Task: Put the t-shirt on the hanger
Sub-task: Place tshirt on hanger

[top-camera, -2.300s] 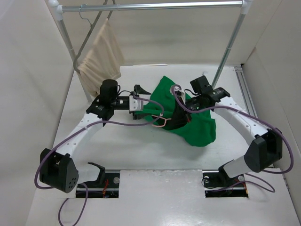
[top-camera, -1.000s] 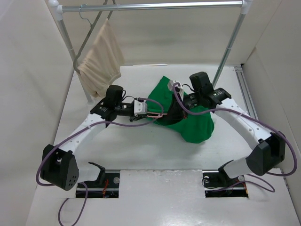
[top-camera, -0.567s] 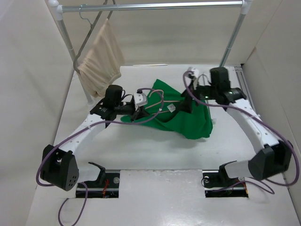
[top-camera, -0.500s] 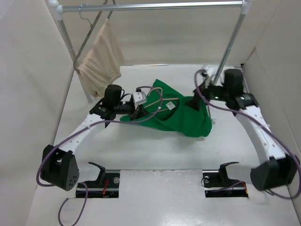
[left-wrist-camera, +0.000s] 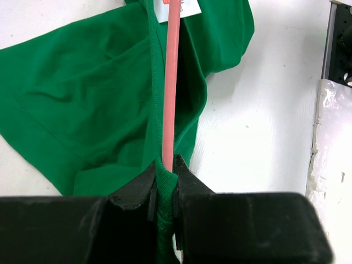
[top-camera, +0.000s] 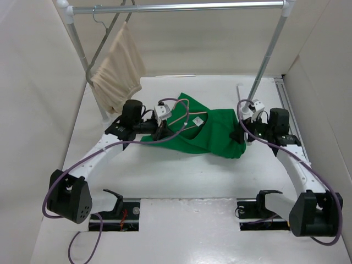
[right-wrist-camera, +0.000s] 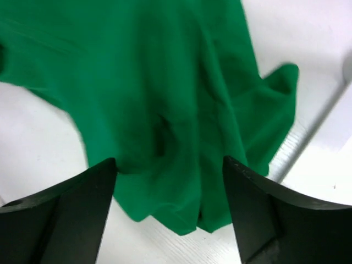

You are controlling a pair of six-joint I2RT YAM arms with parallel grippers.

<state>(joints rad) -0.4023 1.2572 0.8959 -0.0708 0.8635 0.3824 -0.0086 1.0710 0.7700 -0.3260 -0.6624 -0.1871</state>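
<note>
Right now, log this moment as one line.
left gripper: shut on hanger and t-shirt edge | right gripper: open over t-shirt | t-shirt: on table

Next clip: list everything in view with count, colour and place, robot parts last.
t-shirt: 1, green, spread on the middle of the table
hanger: 1, pink, against the t-shirt, running from the tag to the left gripper
tag: 1, white, at the t-shirt's neck
cloth: 1, beige, hanging at the rack's left end
grey hanger: 1, grey, on the rack, carrying the cloth
rack: 1, grey metal, far side of the table
table: 1, white
arms: 2, white, bolted at the near edge
left gripper: 1, black, shut on the t-shirt at the hanger's end
right gripper: 1, black, open over the t-shirt's right side
</note>
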